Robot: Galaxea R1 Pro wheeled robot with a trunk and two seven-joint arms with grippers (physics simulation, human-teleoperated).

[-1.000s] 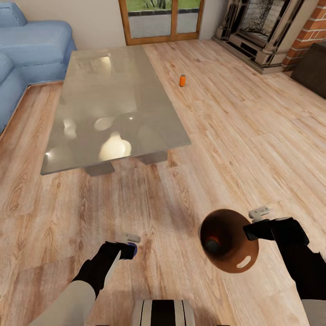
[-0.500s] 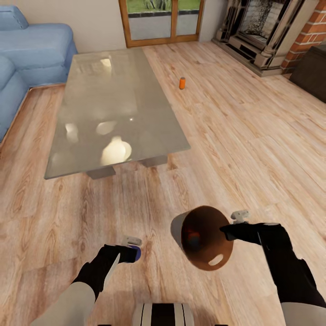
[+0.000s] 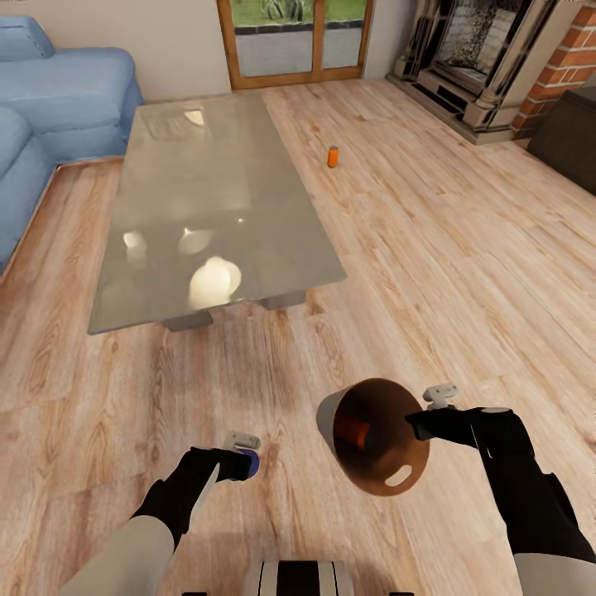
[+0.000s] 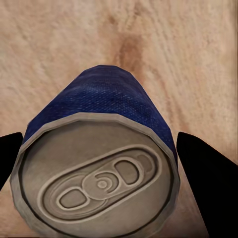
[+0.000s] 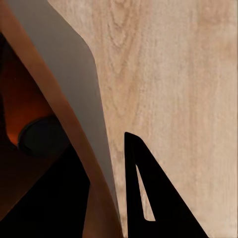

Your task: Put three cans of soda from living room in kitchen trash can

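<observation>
we're in the living room, on the wood plank floor [image 3: 463, 248], facing the glass low table [image 3: 215, 207]. our left gripper [image 3: 245, 458] is clamped on the dark blue soda can [image 4: 99, 163] — in the left wrist view the silver top with its pull tab faces the camera and the black fingers [image 4: 208, 183] sit against both sides of the body. our right gripper [image 3: 418, 425] pinches the rim of the trash can [image 3: 377, 436], which hangs tilted with its brown-orange inside facing us; one finger is inside the wall, one outside. an orange can [image 3: 356, 430] lies inside it, probably on its side — the interior is too dark to be sure. another orange can [image 3: 333, 156] stands upright on the floor just right of the table's far end, well apart from both grippers. blue sofa [image 3: 58, 108] at far left, wood-framed glass doors [image 3: 294, 37] ahead.
</observation>
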